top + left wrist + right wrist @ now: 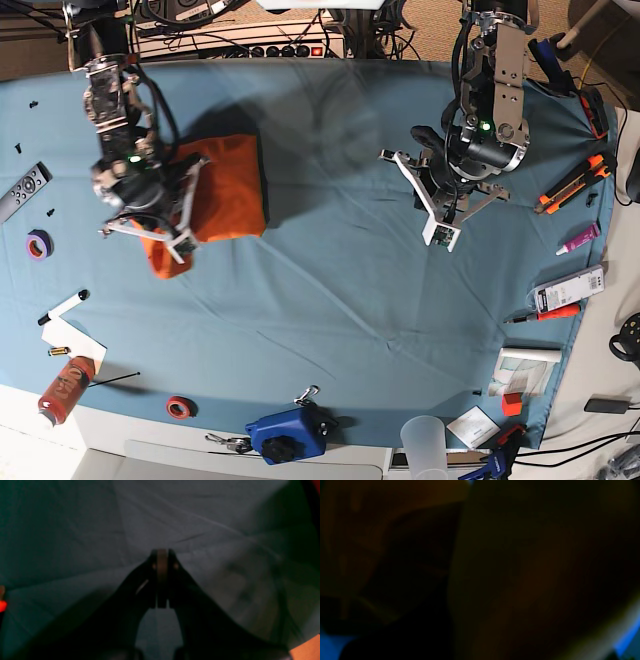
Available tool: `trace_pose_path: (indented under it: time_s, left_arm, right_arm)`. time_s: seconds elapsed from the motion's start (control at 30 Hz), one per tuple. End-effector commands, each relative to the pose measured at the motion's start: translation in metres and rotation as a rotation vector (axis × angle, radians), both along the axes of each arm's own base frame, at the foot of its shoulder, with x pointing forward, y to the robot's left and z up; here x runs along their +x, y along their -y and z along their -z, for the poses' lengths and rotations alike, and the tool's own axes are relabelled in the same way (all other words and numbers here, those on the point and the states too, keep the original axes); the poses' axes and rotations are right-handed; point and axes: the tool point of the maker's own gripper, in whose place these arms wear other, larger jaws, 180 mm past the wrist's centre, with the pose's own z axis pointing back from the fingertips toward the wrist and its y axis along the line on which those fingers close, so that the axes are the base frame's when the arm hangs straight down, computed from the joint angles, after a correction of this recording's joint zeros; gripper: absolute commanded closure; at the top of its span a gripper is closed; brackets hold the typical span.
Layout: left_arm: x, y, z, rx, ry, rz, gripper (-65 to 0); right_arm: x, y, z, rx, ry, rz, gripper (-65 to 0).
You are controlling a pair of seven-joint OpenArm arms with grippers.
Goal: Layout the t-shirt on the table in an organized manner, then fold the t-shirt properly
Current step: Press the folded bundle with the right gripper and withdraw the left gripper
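The t-shirt point(225, 185) is soft, light cloth that will sag and bunch wherever it is lifted, so it is best taken by an edge or corner, a hem or a shoulder seam, and drawn flat rather than pinched mid-panel. It lies as a compact bright-orange bundle on the teal table point(330, 300), toward the side of the base view where the right arm works, already gathered into a rough rectangle with one lobe spilling out beneath the arm. The right gripper point(165, 235) is up in the air with that lower lobe; its wrist view is almost black with dim orange pressed against the lens, so it seems to be clamped on the fabric, though the jaws themselves cannot be made out. The left gripper point(162, 555) is clenched with nothing between its jaws, hovering over bare, faintly creased table cover, well apart from the shirt.
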Motion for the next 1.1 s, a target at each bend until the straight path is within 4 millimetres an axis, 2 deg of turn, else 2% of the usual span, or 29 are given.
trace_pose_path:
  time_s: [0.0,0.2,0.3,0.37,0.53,0.7,0.97,1.07]
  left_arm:
    - [0.008,0.001,-0.012,-0.013,0.051,-0.004,0.0]
    - [0.008,0.001,-0.012,-0.013,0.05,-0.004,0.0]
    - [0.008,0.001,-0.012,-0.013,0.05,-0.004,0.0]
    - [0.008,0.001,-0.012,-0.013,0.05,-0.004,0.0]
    - [0.008,0.002,-0.012,-0.015,0.054,-0.003,0.0]
    - [0.009,0.004,-0.013,-0.025,0.06,0.0,0.0]
    - [0.01,0.004,-0.015,-0.029,0.07,-0.001,0.0]
    - [0.01,0.005,-0.015,-0.031,0.07,-0.001,0.0]
  right_arm:
    - [0.009,0.001,-0.011,-0.025,0.052,-0.011,0.0]
    - [0.006,-0.009,-0.005,-0.074,0.048,-0.058,0.0]
    - [0.007,-0.012,-0.004,-0.062,0.058,-0.069,-16.4]
    - [0.007,-0.013,-0.005,-0.055,0.062,-0.07,-21.2]
    - [0.009,-0.018,-0.022,-0.035,0.116,-0.036,-21.2]
    - [0.009,-0.053,-0.048,0.086,0.2,-0.123,-21.1]
    - [-0.008,-0.092,-0.034,0.237,0.15,-0.135,-21.1]
    - [-0.013,-0.114,-0.035,0.324,0.126,-0.219,-21.1]
